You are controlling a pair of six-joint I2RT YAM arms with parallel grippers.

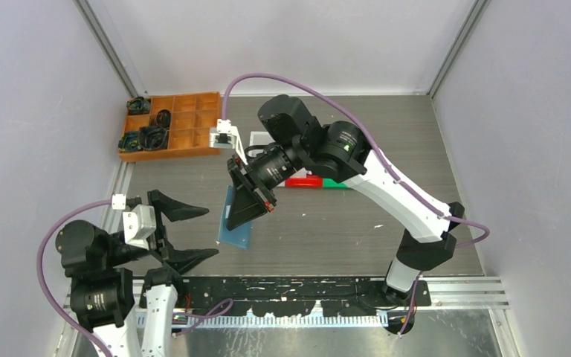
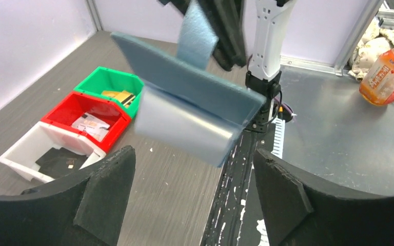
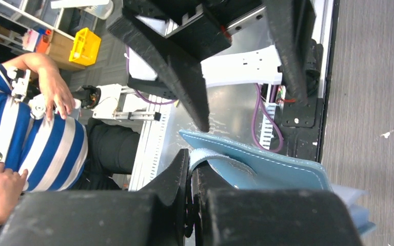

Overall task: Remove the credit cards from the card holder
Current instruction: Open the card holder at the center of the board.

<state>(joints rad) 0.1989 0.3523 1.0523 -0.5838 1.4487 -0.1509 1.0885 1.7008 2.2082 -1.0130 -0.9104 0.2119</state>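
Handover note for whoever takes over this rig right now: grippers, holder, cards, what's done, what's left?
Grippers: the right gripper is shut on a flap of the card holder, holding it unfolded above the table. The left gripper is open and empty, facing the holder.
Cards: no credit cards show sticking out; what the pockets hold is unclear.
Done: holder lifted and presented.
Left: probably for the left gripper to pull out any cards.

White arms (image 1: 398,195) with black joints (image 1: 340,149) and purple cables (image 1: 268,76).
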